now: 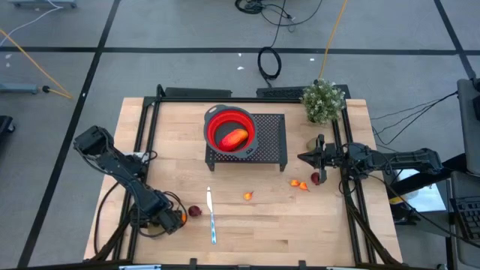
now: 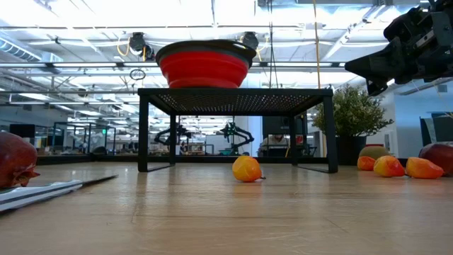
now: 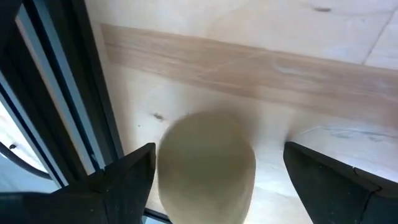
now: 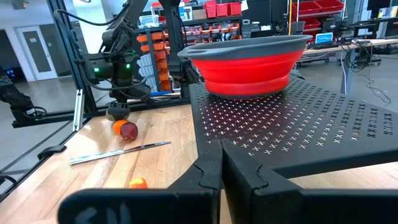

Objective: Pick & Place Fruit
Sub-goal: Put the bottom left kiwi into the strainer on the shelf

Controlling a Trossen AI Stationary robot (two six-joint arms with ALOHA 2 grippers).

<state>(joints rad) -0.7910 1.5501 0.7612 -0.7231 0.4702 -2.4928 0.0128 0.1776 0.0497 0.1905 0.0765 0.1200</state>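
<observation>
The light wooden bench [image 1: 247, 225] carries a black perforated metal stand [image 1: 266, 139] near its 12 o'clock edge. On this stand sits a round red collapsible bowl with a grey rim [image 1: 229, 129], and inside the bowl lies the larger red-orange oval fruit [image 1: 235, 138].

The other fruit pieces are spread on the bench. A dark red-purple fruit [image 1: 195, 211] lies toward 8 o'clock, just beside the silver knife with a pale handle [image 1: 211, 217]. A tiny orange fruit [image 1: 247, 196] lies near the middle of the bench, at 6 o'clock from the stand. Two more small orange pieces [image 1: 299, 184] lie together toward 3 o'clock, and a dark red fruit [image 1: 316, 178] is close to them, under the right arm. A brown-green kiwi-like fruit [image 1: 312, 143] rests near the small green potted plant [image 1: 323, 101] in the 1 o'clock corner.

The left hand [image 1: 174, 219] is low at the 8 o'clock corner of the bench, with its fingers [image 3: 127, 183] spread wide around another brown-green kiwi-like fruit [image 1: 182, 218]; I cannot tell if they touch it. The right hand [image 1: 306, 158] is above the bench at 3 o'clock, pointing to the stand, fully closed and holding nothing.
</observation>
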